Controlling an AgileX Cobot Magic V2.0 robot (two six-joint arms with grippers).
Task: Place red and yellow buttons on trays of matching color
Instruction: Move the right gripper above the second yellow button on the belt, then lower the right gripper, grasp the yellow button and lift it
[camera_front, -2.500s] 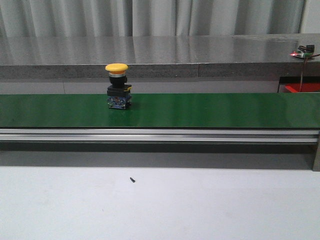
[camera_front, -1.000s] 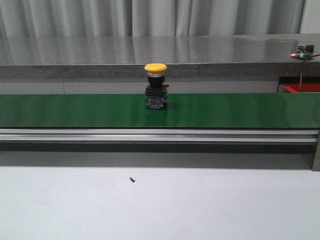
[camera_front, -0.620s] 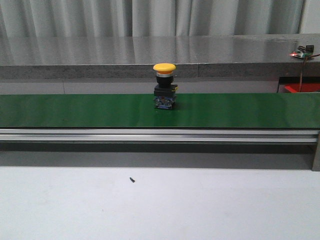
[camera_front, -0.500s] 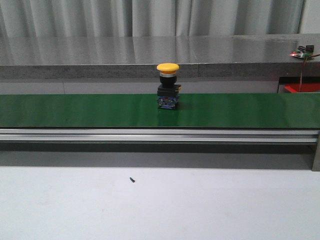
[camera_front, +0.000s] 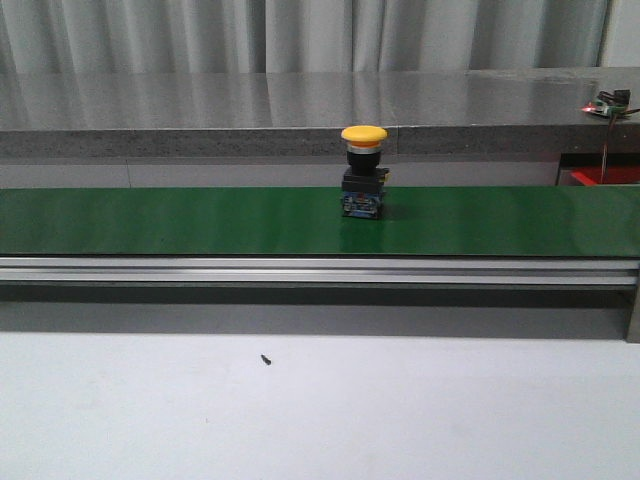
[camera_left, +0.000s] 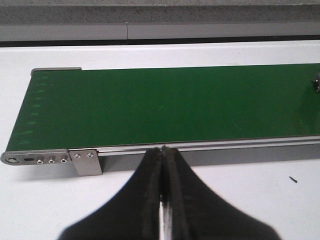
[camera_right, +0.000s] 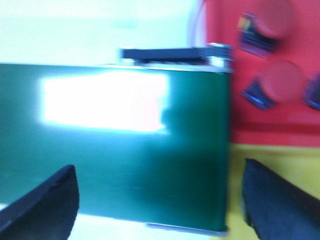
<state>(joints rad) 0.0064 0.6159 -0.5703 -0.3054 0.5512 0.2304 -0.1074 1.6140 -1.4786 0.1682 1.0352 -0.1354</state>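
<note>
Yellow button further right on green belt

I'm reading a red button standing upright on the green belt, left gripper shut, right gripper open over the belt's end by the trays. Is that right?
Not quite: the button on the green belt has a yellow cap, not red, as the front view shows. The rest holds: it stands upright, the left gripper is shut, and the right gripper is open over the belt's end beside the red tray.
</note>
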